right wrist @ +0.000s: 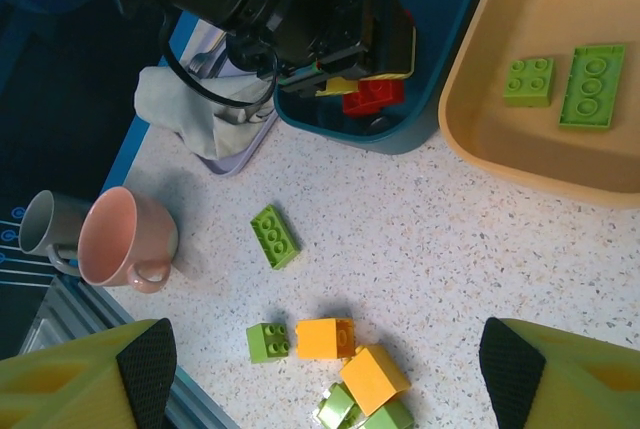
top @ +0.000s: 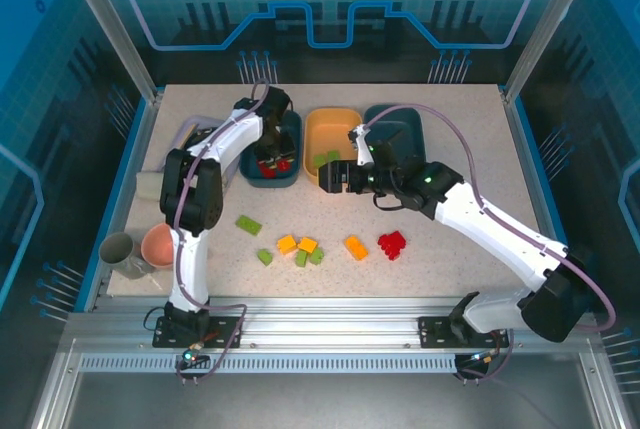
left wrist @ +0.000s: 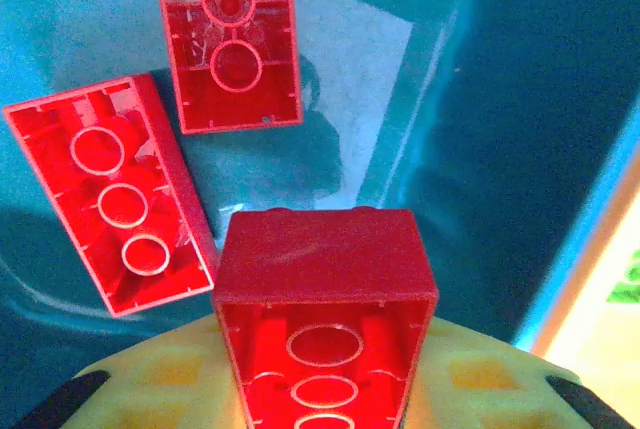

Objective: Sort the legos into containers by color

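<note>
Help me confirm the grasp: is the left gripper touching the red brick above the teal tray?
Touching. The left wrist view shows the red brick wedged between the left gripper's yellow fingers, above the teal tray.

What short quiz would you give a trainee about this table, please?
1. True or false: the orange tray holds two green bricks.
2. What does the left pincer grip? A. a red brick; B. a green brick; C. nothing.
3. Fill in: the pincer that stands open over the table, holding nothing, is the ____ one.

Key: 1. True. 2. A. 3. Right: the right pincer.
</note>
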Tool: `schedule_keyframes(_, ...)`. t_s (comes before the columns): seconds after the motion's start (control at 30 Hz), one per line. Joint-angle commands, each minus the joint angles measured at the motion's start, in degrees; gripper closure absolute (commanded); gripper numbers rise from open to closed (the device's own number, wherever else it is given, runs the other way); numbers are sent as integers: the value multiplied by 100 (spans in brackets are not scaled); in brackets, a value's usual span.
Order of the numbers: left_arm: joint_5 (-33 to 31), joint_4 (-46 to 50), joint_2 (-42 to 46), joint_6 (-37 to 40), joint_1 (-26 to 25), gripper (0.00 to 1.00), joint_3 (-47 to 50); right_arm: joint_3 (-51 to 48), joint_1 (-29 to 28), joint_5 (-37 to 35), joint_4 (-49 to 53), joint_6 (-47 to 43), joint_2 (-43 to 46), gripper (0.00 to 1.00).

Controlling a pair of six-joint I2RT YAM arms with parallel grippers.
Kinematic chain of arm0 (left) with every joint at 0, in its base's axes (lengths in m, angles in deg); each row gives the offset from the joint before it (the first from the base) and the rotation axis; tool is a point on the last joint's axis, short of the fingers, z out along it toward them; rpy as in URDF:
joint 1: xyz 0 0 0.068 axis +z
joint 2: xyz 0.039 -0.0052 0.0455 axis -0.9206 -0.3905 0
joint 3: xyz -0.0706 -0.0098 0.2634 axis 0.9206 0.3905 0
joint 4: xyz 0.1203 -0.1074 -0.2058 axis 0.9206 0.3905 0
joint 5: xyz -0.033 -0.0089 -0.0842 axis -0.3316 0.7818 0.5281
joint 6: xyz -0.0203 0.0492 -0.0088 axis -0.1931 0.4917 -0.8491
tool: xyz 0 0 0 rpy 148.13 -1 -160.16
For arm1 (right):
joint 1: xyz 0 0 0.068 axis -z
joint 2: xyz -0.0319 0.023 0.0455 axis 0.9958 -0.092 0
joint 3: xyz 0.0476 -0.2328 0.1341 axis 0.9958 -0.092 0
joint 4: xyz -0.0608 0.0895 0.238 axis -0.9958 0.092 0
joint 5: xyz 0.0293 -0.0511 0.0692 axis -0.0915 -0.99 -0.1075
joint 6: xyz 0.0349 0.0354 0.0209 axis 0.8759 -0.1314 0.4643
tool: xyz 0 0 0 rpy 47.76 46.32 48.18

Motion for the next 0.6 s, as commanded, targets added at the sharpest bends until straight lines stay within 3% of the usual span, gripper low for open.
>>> schedule_keyframes(0.0, 171, 244, -218, 274, 59, 70, -197, 119, 84, 106, -6, 102, -90, 18)
schedule_keyframes(0.27, 121, 360, -246, 309, 61, 58, -236, 84, 85, 51, 51, 91, -205, 18)
schedule_keyframes(0.57, 83, 552, 479, 226, 52, 42, -445, 163, 63, -85, 214, -173, -288, 18)
